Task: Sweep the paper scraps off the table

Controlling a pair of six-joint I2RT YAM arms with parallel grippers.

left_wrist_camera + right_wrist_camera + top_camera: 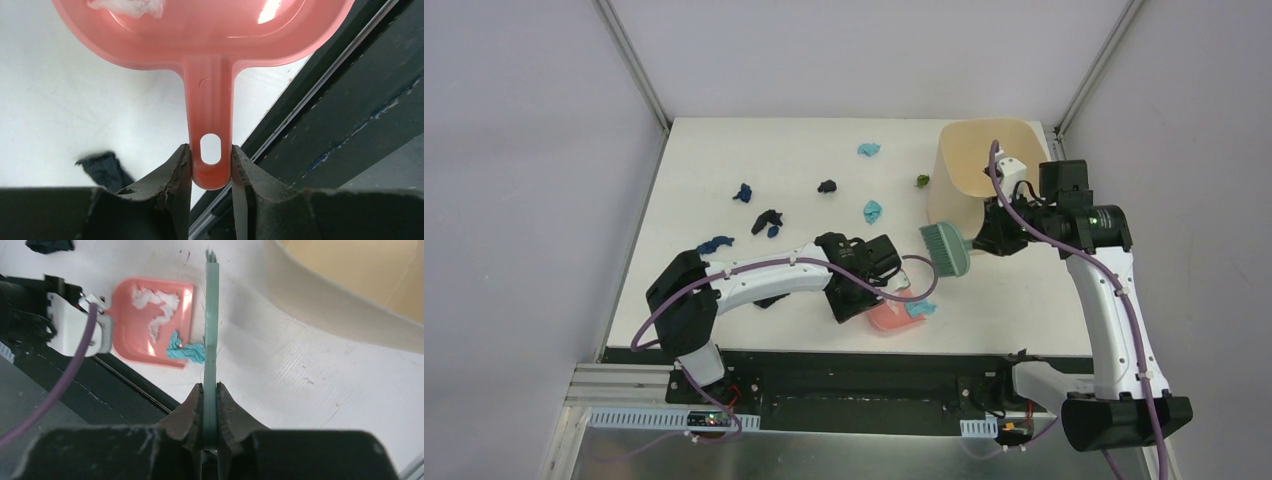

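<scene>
Pinching pink plastic dustpan (210, 45) handle, L gripper (211, 160) holding pan in the air above white tabletop (280, 375); R gripper (210, 390) clamping teal hand brush (212, 315), aiming at crumpled teal paper scrap (187, 352).

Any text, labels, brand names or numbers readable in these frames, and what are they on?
No readable text in any view.
The dustpan has only a faint round moulded mark on its handle, no letters.
The brush and bin are plain.
The small lit board at the bottom of the top view is too small to read.
</scene>
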